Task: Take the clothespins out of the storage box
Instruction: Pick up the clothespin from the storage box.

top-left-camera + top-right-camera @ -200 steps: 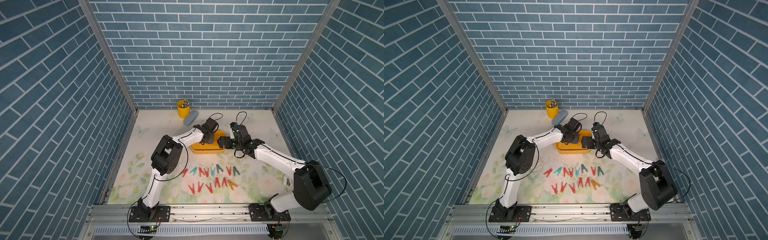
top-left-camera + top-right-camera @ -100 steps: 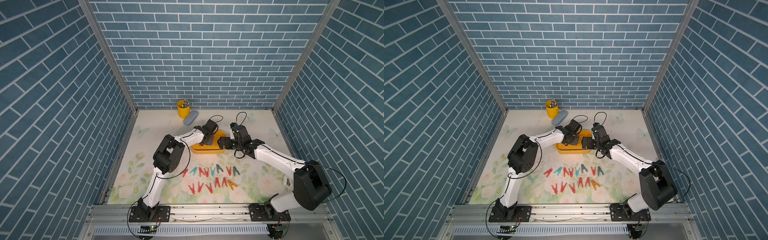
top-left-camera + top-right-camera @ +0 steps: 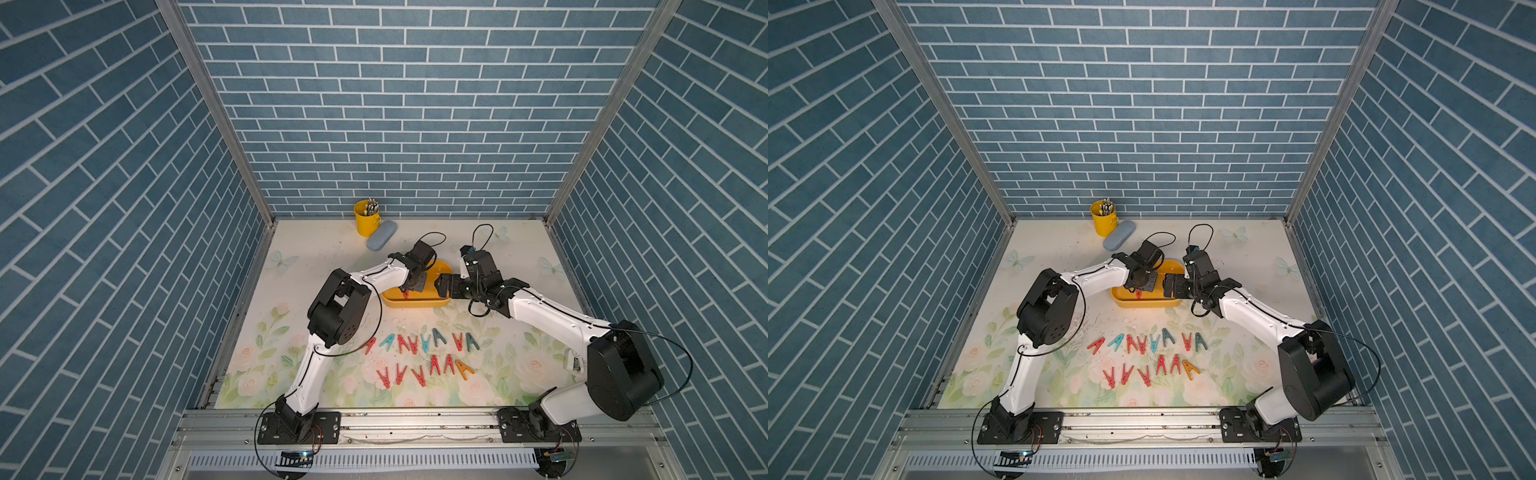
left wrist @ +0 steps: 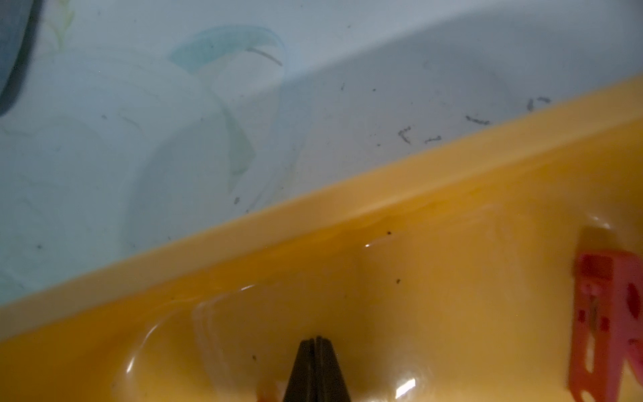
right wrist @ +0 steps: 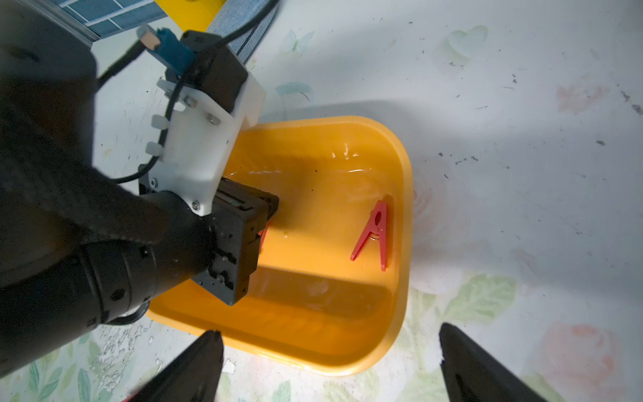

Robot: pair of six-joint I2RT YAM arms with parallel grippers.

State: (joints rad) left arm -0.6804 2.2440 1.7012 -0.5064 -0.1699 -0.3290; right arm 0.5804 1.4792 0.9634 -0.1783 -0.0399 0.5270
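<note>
Blue brick walls on three sides, a floral mat (image 3: 316,257) underneath. Reaches down into the storage box (image 3: 415,305) with the left gripper (image 3: 407,289), fingers clenched tip to tip in the left wrist view. Shows a red clothespin (image 5: 263,236) right under that gripper, mostly hidden by it; cannot tell whether pinched or merely touched. Second red clothespin (image 5: 374,233) flat on the box floor, off to one side of the left gripper and apart from it, close to one wall. Holds the right gripper (image 5: 330,329) spread wide at the box end nearest it, fingertips well above the rim, clear of the box wall. Other clothespins (image 3: 435,365) out on the mat in two rough rows, well apart from both grippers, on the side toward the arm bases: mostly red, some teal, an orange clothespin (image 3: 463,369) ending the row nearer the bases. Beyond the left gripper, toward the back wall: a yellow pen cup (image 3: 366,218) with a grey-blue case (image 3: 381,241) just beside it.
</note>
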